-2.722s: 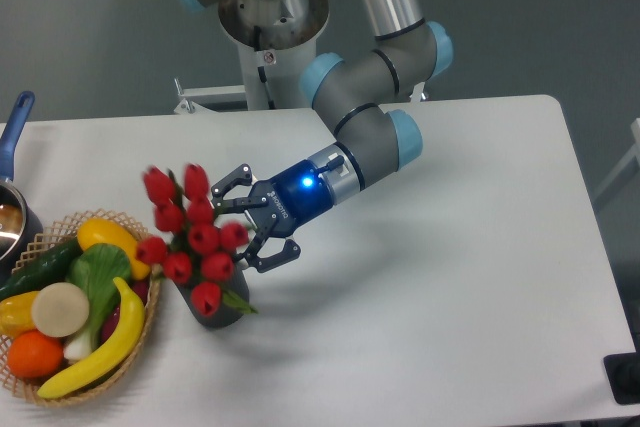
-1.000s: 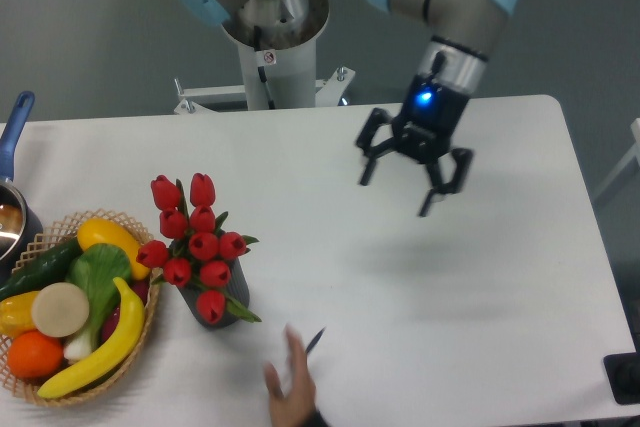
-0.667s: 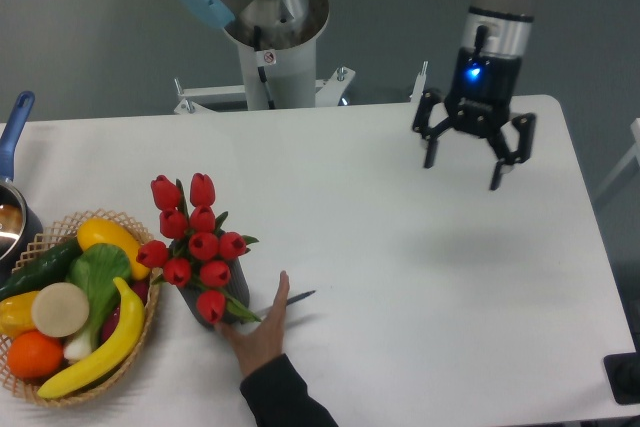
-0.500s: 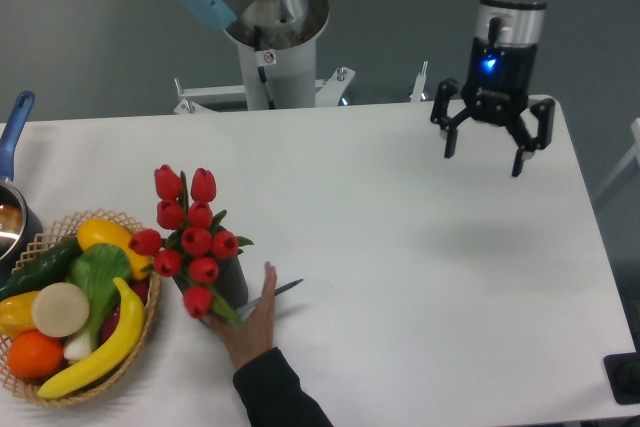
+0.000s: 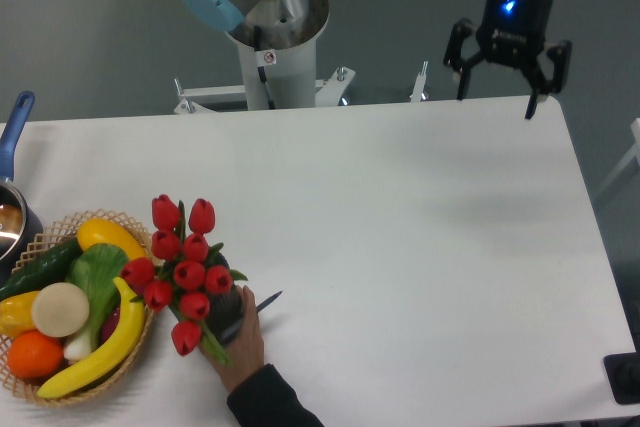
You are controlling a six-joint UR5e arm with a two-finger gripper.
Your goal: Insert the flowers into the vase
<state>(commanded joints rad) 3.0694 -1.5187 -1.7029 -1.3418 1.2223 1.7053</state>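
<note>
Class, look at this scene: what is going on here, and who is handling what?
The flowers sit in the vase beside the fruit basket at the table's front left. A person's hand is on the vase. The robot's gripper hangs open and empty above the table's far right edge, well away from the vase, touching nothing.

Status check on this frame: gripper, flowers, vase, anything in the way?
Gripper open, empty, high over the table's far right edge. Flowers sit in the vase, beside the fruit basket. A person's hand grips the vase.
</note>
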